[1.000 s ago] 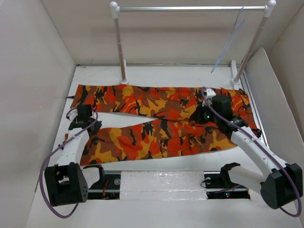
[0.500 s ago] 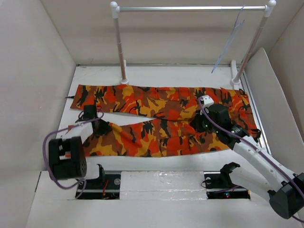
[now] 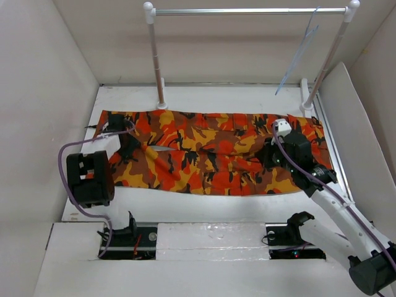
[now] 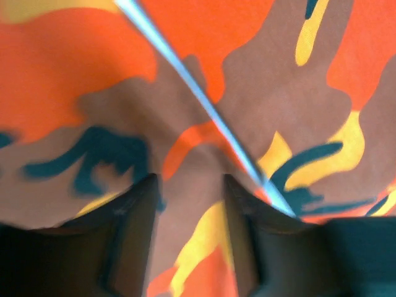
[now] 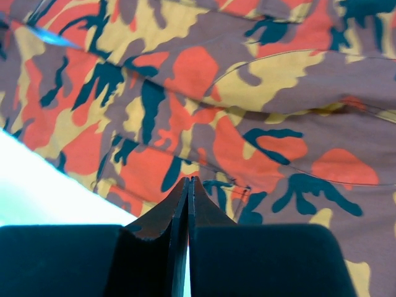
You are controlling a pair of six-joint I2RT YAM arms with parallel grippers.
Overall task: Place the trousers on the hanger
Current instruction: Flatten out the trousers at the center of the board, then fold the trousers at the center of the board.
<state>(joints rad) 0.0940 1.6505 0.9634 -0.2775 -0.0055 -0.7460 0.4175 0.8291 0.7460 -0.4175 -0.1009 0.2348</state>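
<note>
Item one: white tabletop under flat, even light, boxed in by a pale wall left of my left gripper, a back wall beyond it, and a leaning board right of my right gripper. Item two: rack with white posts and silver crossbar, standing beyond both.

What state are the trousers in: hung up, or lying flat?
Lying flat. The trousers stretch lengthwise across the table, legs side by side; the hanger hangs bare on the rail.
</note>
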